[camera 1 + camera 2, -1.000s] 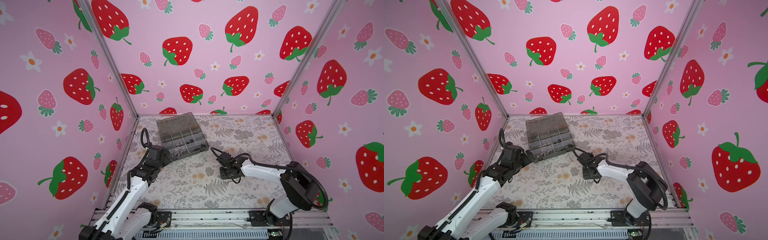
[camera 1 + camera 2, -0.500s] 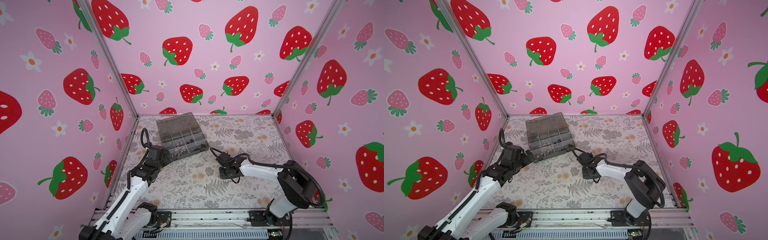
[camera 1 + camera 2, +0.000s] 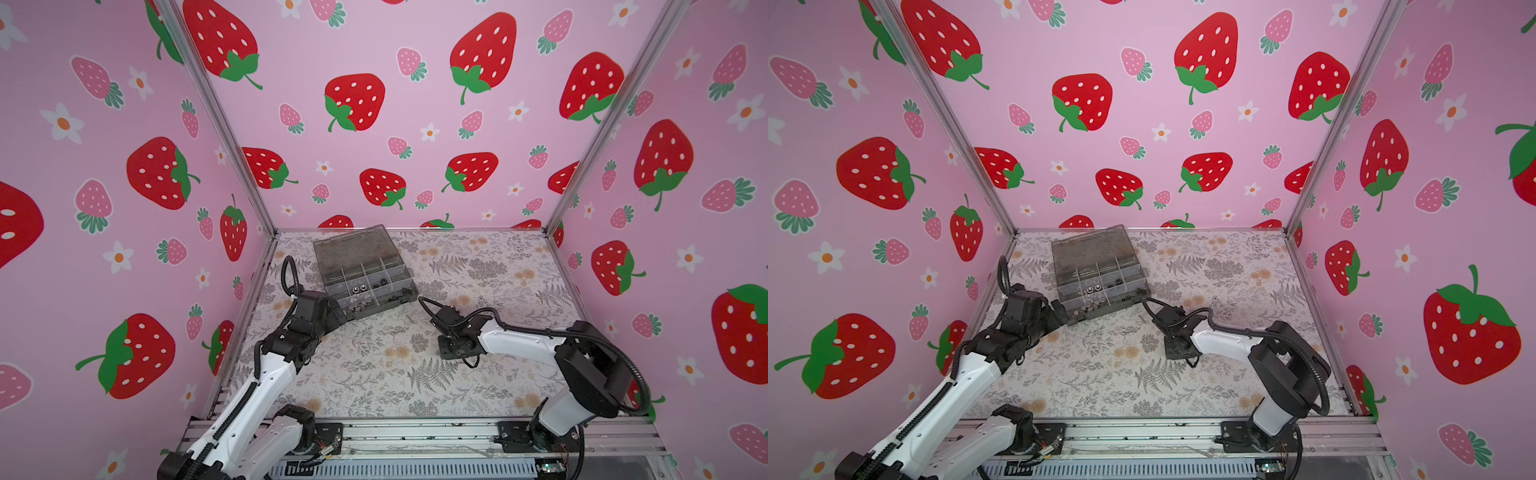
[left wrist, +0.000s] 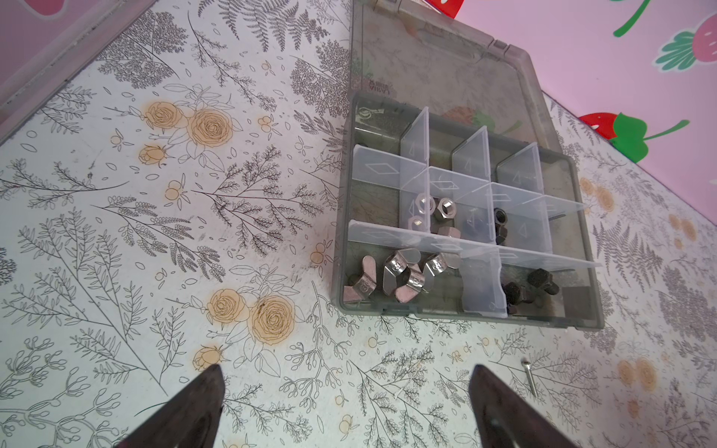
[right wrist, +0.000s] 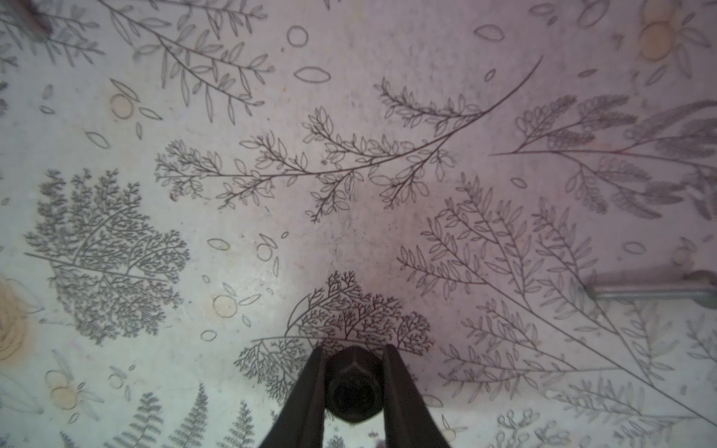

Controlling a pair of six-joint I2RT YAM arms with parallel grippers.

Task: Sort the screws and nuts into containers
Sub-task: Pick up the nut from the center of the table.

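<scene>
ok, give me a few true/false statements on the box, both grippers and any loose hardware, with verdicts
1. The lid of the organiser box is shut. False: it is open and folded back.
2. The right gripper is closed on a black hex nut. True.
3. The left gripper holds a wing nut. False: its jaws are wide open and empty; the wing nuts lie in a box compartment.
4. A thin silver screw lies on the table, outside the box. True.
5. The wing nuts and the black bolts share a compartment. False: a divider separates them.
</scene>
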